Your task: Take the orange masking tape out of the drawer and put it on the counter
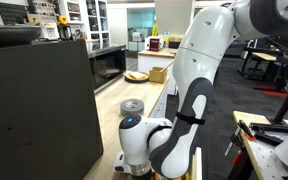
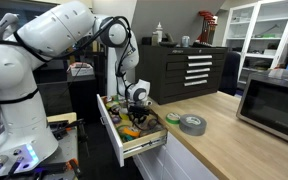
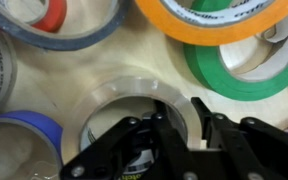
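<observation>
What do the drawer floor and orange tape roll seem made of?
The drawer floor looks like pale wood or wood-look board, matte, with faint grain. The orange tape roll seems paper masking tape: dull orange band, though blur leaves it open.

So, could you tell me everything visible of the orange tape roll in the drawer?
The orange tape roll shows only as a curved band; the wrist view cuts off the rest. The band looks like plain matte paper, with small dark print on the white inner core. It lies partly on top of the green roll. The gripper does not touch it.
</observation>
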Controlling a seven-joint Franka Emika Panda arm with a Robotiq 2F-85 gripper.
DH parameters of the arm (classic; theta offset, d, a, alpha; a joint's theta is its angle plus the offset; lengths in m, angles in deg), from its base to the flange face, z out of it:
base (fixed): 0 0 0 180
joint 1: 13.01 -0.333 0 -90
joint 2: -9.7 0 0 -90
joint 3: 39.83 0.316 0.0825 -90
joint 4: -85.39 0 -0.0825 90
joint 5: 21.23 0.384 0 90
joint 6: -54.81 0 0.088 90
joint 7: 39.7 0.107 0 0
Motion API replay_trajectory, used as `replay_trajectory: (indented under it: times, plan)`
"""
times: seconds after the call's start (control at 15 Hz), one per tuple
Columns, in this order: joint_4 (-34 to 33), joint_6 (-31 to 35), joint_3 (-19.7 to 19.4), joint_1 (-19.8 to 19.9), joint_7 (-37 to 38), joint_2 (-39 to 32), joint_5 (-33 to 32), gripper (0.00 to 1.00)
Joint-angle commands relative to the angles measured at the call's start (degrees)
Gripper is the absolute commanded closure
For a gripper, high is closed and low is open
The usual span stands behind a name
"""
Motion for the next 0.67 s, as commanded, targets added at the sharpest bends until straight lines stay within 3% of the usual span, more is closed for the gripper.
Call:
replay_trajectory:
  times: [0.0,0.6]
  plan:
    - [0.0,0.0,1.0,1.3,-0.6,-0.1,-0.8,0.96]
    - [1.9,-0.6,1.3,0.7,0.8,2.5,-0.5,0.94]
